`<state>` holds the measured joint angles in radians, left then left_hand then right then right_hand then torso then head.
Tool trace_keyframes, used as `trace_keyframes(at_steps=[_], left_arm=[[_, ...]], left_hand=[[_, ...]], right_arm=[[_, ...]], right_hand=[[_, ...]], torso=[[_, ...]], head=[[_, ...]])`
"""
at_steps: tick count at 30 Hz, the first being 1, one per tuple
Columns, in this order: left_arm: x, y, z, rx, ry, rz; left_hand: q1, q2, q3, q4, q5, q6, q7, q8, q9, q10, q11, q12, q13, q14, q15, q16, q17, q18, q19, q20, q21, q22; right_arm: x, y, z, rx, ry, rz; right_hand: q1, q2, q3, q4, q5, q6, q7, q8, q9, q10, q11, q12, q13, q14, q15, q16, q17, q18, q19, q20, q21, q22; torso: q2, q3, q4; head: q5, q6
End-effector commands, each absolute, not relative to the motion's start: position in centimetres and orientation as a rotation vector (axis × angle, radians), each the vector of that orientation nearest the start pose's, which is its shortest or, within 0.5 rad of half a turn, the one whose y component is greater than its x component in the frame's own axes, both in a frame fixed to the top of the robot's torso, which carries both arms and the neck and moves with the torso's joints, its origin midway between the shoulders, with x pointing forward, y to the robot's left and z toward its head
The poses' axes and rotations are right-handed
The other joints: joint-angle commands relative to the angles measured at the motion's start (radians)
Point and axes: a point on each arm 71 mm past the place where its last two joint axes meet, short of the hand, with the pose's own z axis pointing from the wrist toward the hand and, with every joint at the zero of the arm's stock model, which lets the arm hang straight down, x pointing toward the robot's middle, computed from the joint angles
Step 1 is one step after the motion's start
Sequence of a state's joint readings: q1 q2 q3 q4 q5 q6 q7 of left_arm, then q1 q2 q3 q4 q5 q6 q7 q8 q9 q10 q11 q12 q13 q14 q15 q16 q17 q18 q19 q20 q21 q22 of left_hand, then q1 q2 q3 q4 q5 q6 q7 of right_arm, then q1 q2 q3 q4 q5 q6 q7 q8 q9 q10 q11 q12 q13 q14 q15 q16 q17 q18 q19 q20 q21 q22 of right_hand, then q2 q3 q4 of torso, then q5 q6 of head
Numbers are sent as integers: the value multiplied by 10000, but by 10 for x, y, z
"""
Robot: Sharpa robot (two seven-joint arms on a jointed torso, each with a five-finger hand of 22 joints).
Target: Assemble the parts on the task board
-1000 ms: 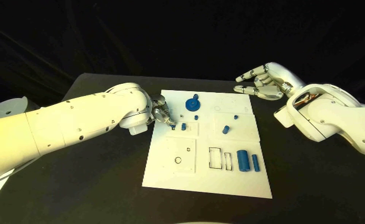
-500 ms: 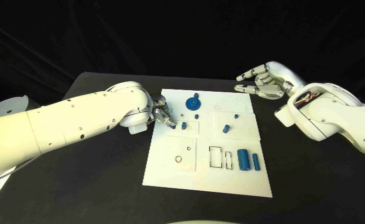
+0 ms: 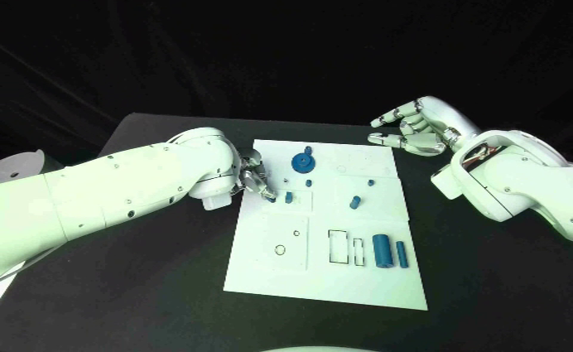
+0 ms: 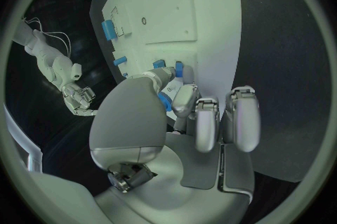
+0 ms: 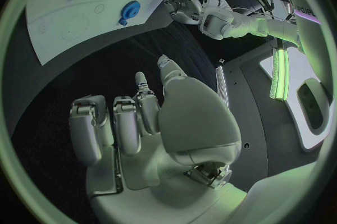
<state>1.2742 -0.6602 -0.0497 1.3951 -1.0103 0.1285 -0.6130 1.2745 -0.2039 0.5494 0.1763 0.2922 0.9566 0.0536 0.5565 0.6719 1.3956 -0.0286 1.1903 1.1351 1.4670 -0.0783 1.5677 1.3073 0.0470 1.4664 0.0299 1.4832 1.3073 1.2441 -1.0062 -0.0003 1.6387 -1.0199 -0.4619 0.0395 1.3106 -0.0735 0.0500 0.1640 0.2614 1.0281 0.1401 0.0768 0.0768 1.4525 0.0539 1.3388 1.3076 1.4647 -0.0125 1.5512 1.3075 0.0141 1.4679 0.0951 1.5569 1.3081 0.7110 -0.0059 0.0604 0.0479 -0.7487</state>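
Note:
The white task board (image 3: 329, 286) lies in the middle of the black table. My left hand (image 3: 253, 178) hovers at the board's left edge, and in the left wrist view a small blue part (image 4: 164, 102) sits pinched between thumb and a finger. Two small blue pieces (image 3: 289, 197) lie just past its fingertips. On the board are a blue gear (image 3: 303, 161), a short blue peg (image 3: 354, 202), a thick blue cylinder (image 3: 381, 251) and a thinner one (image 3: 402, 254). My right hand (image 3: 412, 129) hovers with fingers apart beyond the board's far right corner, holding nothing.
A black ring (image 3: 280, 249) and two outlined rectangular slots (image 3: 339, 248) mark the board's near half. The right wrist view shows the board (image 5: 84, 22), the gear (image 5: 130, 9) and my left hand (image 5: 184, 3). Black table surrounds the board.

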Motion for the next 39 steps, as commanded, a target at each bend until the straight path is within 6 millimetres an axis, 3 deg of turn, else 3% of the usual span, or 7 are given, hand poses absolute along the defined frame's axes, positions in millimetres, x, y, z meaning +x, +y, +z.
trace_keyframes(at_steps=[1,13,39], left_arm=[[505,162,-208,-1848,23627,-3670],[506,157,-216,-1301,24268,-3317],[511,155,-216,-1247,24120,-3033]], left_hand=[[-33,115,1374,-1333,75,131,-98,66,-7,83,-27,24,6,1038,-42,31,2635,-179,511,-90,66,1558],[-552,112,1146,-1209,73,333,-263,100,-79,218,-128,56,-1,1038,-109,31,2635,-185,524,-111,78,1589],[-1605,502,500,-730,77,836,-501,119,-243,467,-307,267,171,1038,-251,31,2635,-234,624,-215,207,1781]], right_arm=[[474,-249,-131,2430,15089,8974],[473,-248,-131,2420,15103,8992],[473,-249,-131,2422,15089,8987]], right_hand=[[6,68,-79,7,43,63,-19,-56,-6,-33,-4,-29,1150,968,-56,-37,2259,-65,851,-59,-29,2334],[10,76,-111,21,57,61,-18,-57,-6,-42,-4,-47,1138,965,-55,-47,2244,-65,850,-59,-30,2332],[10,76,-111,21,57,61,-18,-57,-6,-42,-4,-47,1138,965,-55,-47,2244,-65,850,-59,-30,2332]], torso=[[5,6,-10],[-5,10,-5],[-3,6,-6]], head=[[8,-2],[-24,-58],[-41,-73]])
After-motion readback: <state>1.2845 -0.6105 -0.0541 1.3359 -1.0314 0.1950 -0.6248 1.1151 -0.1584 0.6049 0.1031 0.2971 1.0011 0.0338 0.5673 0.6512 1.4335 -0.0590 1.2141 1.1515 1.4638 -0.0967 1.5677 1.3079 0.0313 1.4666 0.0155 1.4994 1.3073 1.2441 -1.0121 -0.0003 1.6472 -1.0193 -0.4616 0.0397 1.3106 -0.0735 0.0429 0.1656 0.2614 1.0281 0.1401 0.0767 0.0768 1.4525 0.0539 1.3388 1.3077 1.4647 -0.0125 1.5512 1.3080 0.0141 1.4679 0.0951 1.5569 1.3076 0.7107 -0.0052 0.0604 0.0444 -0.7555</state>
